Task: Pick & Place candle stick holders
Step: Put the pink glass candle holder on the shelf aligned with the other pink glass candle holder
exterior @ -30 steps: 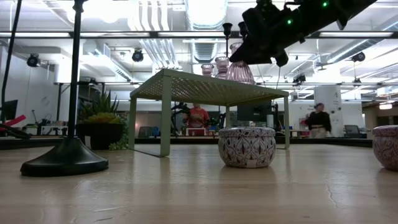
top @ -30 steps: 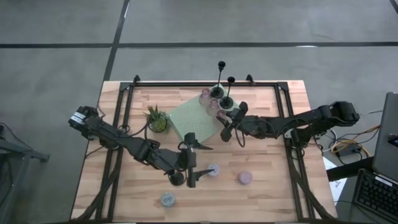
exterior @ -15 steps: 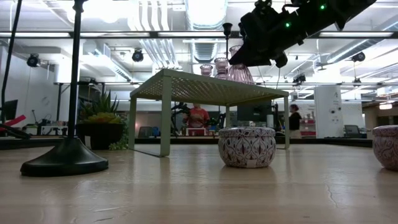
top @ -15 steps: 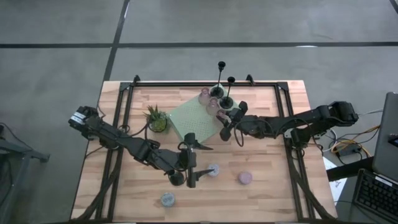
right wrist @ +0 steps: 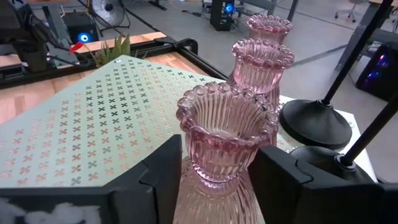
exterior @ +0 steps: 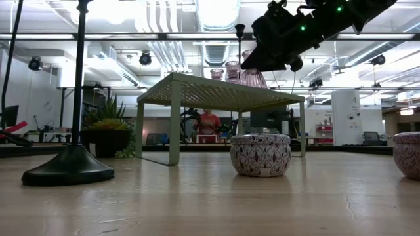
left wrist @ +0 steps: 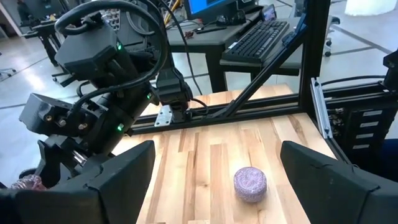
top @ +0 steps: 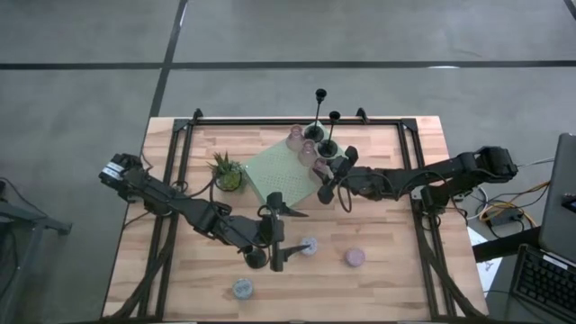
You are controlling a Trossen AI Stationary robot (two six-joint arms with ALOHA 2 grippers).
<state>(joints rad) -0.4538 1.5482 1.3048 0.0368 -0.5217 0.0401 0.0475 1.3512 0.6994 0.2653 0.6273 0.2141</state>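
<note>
Light wooden slatted table (top: 387, 225) is carrying a pale green perforated metal stand (top: 279, 175) near its far middle, and the right gripper (right wrist: 217, 180) is sitting at that stand's right edge, its fingers (right wrist: 158, 168) bracketing the nearest ribbed pink glass cup with a beaded rim (right wrist: 225, 134); gap between pads and glass is looking thin, so cannot tell whether it is gripping or letting go. The cup is resting on the stand top, in line with two more pink glass cups (right wrist: 261, 59) behind it. Slim black stick holders with round bases (top: 317, 126) are standing just beyond the cups at the far edge; another black stick holder (exterior: 73, 131) is standing close to the low camera. Left gripper (left wrist: 211, 168) is waiting over the near middle of the table, fingers spread wide, holding nothing. Low round pastel pucks: a patterned one (exterior: 260, 155) beside the left gripper, a pink one (top: 355, 257) to its right, a bluish one (top: 241, 288) near the front edge. Small spiky green potted plant (top: 227, 173) is sitting left of the stand. Judgement: the glass cup is likely rigid, smooth, brittle, fairly light but tippy on its narrow waist; best taken around the ribbed body below the rim, squeezing gently, keeping it upright.
</note>
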